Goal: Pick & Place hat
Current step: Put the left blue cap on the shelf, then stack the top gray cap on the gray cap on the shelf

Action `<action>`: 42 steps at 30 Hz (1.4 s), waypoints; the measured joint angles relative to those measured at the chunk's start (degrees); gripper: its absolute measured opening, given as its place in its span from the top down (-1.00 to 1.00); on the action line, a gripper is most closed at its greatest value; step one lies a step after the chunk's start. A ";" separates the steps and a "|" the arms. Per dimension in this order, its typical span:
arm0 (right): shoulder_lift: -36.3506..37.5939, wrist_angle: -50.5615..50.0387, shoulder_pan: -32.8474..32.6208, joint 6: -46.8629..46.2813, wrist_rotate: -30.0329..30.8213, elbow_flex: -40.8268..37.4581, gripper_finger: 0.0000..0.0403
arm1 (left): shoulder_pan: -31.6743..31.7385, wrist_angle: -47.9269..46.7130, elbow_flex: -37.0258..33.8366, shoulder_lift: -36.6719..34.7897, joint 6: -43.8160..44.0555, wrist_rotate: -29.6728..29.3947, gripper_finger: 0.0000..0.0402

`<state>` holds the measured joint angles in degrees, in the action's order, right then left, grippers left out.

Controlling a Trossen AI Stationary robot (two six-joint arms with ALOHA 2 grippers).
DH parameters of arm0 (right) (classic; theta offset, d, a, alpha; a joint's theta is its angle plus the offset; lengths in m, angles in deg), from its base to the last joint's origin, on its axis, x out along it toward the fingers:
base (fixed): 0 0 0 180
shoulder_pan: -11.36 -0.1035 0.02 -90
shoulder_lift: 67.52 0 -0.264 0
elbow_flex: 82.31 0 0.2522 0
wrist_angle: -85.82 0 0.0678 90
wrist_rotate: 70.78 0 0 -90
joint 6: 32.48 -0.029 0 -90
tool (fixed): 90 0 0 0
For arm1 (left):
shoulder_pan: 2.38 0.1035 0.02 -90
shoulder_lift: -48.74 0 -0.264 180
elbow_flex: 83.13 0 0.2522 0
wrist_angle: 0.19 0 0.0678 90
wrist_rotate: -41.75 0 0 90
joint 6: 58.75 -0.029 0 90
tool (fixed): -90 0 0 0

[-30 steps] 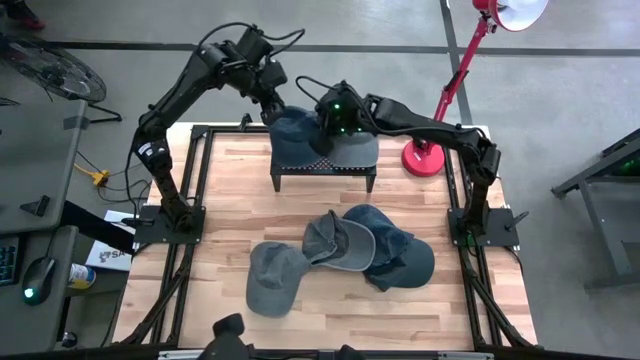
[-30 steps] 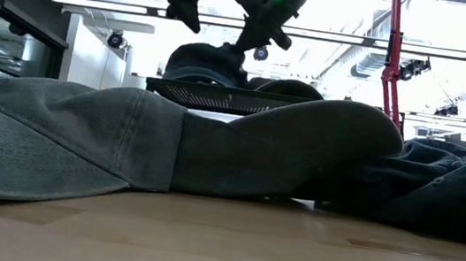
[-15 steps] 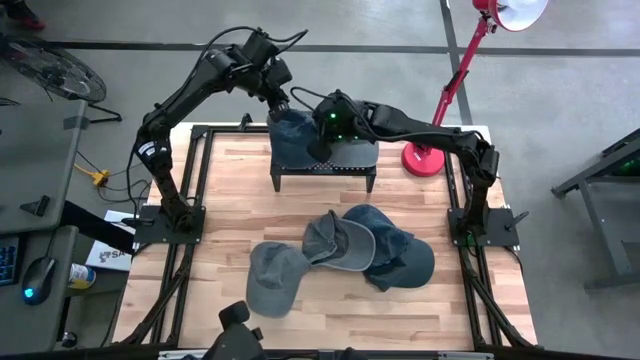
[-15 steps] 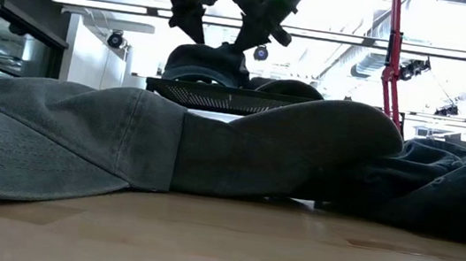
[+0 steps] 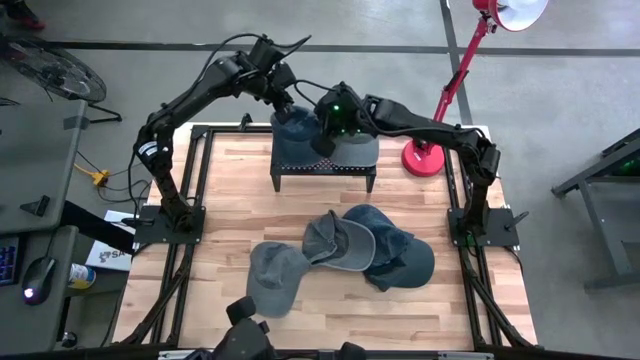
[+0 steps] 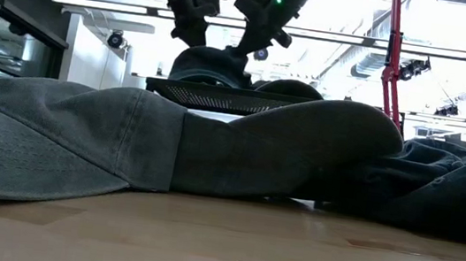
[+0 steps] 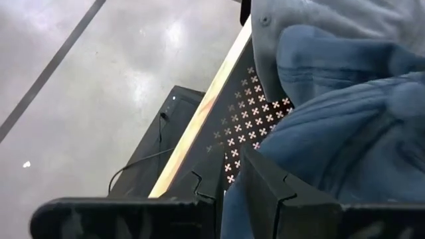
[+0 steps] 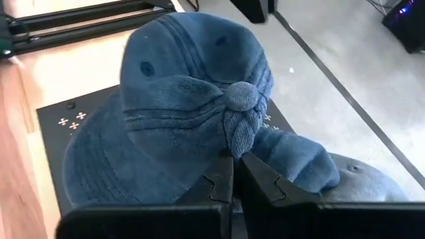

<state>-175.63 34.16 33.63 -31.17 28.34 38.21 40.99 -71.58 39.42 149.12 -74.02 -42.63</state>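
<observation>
A blue hat [image 5: 297, 132] sits bunched on the left part of a black perforated stand [image 5: 325, 167] at the table's far side; its crown [image 8: 179, 86] faces the right wrist camera. My right gripper [image 8: 236, 160] is shut on it from the right. My left gripper [image 5: 285, 102] comes down on the hat's far left side, and its fingers [image 7: 272, 189] stand close together. In the low view both grippers [image 6: 193, 32] [image 6: 245, 47] meet the hat [image 6: 210, 63] from above. A second, greyer hat [image 5: 358, 150] lies on the stand's right part. My left gripper is at the blue hat's far left edge [image 7: 312, 166], slanting down from the far left. Whether it has one layer of cloth, several or none between its fingers, I cannot tell. The hat rests on the stand. My right gripper pinches a gathered fold of the crown just below the top button [image 8: 242, 99], slanting down from the right. The cloth is drawn into creases toward the fingers, and the hat stays on the stand.
Three more hats lie on the near half of the wooden table: a grey one [image 5: 272, 280], a grey one [image 5: 335, 240] and a dark blue one [image 5: 400, 255]. A red lamp's base [image 5: 425, 158] stands right of the stand. Bare wood lies along the table's left side [image 5: 225, 200].
My left gripper has moved a little right and down at the blue hat's far left side. The hat's crown looks about as wide as before. My right gripper has stayed on the crown.
</observation>
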 joint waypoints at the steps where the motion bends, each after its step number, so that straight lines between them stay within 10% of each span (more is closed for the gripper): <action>1: 0.19 0.14 -0.04 0.17 0.19 0.00 0.93 | 0.00 0.04 -0.41 0.00 0.15 -0.15 0.77; 17: 9.90 0.45 0.05 1.97 -1.17 0.00 0.24 | 0.07 1.44 -1.68 0.00 0.17 -0.65 0.77; 42: 16.60 -4.88 -5.36 5.17 -0.76 0.02 0.23 | 0.01 4.17 -1.57 -0.59 0.56 -5.74 0.77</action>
<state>-159.03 29.29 28.27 -26.00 27.58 38.23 41.01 -67.41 37.85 148.53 -73.46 -48.37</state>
